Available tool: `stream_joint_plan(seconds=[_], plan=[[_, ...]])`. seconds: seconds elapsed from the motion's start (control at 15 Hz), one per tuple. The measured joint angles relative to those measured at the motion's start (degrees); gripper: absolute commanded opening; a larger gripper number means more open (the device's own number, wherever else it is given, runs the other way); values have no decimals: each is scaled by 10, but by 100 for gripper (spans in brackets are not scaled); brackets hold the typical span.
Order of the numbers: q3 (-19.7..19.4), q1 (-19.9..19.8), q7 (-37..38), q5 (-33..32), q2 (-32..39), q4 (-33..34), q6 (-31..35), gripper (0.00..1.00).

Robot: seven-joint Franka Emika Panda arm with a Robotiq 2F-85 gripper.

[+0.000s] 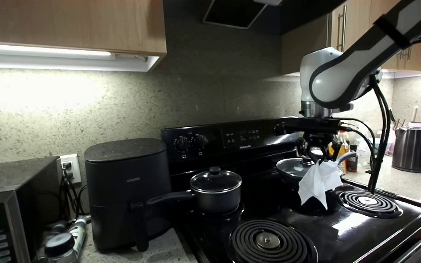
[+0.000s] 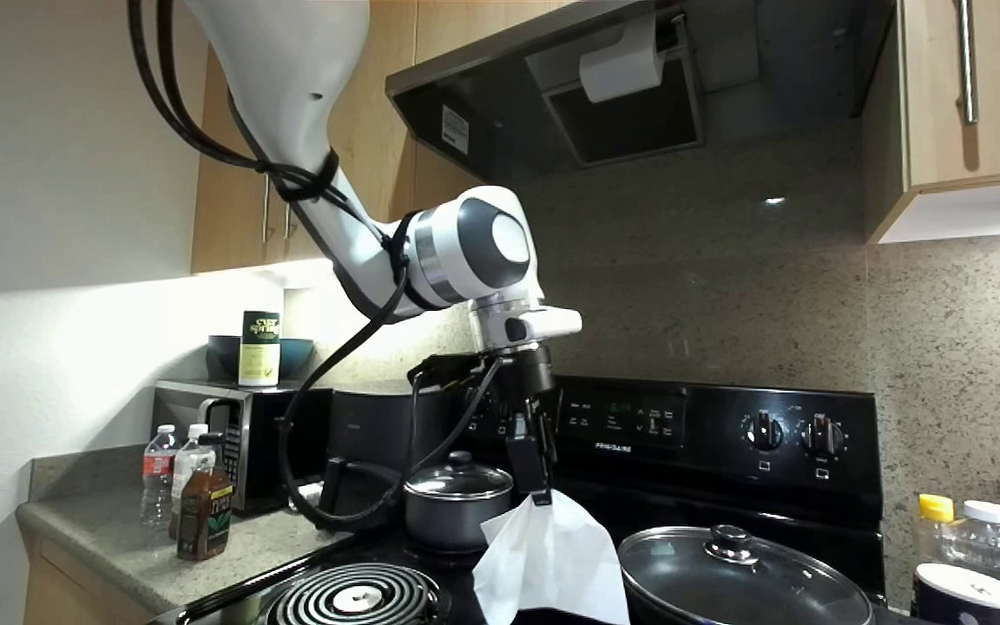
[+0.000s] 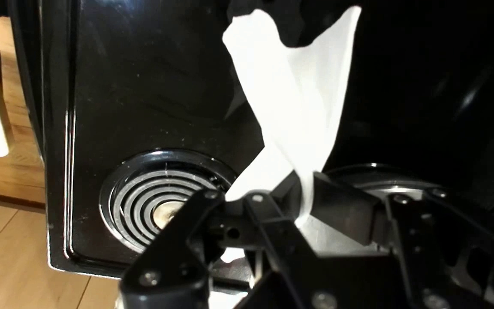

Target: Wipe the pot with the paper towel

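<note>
The pot, wide and low with a glass lid and silvery knob, sits on the stove in both exterior views. Part of its lid shows behind the fingers in the wrist view. My gripper is shut on the white paper towel, which hangs down in loose folds. An exterior view has the towel beside the pot, overlapping its near edge; I cannot tell whether they touch. The pot's lower side is largely hidden.
A saucepan with a long handle stands on a back burner. Bare coil burners lie at the front. An air fryer is beside the stove, and the range hood hangs overhead. Bottles and a kettle stand on counters.
</note>
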Motion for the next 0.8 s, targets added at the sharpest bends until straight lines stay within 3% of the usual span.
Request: stream_joint_plan(seconds=[0.33,0.8], plan=[[-39,-59,21,3,-34,0,21,7],[-32,-56,34,8,-31,-3,23,2]])
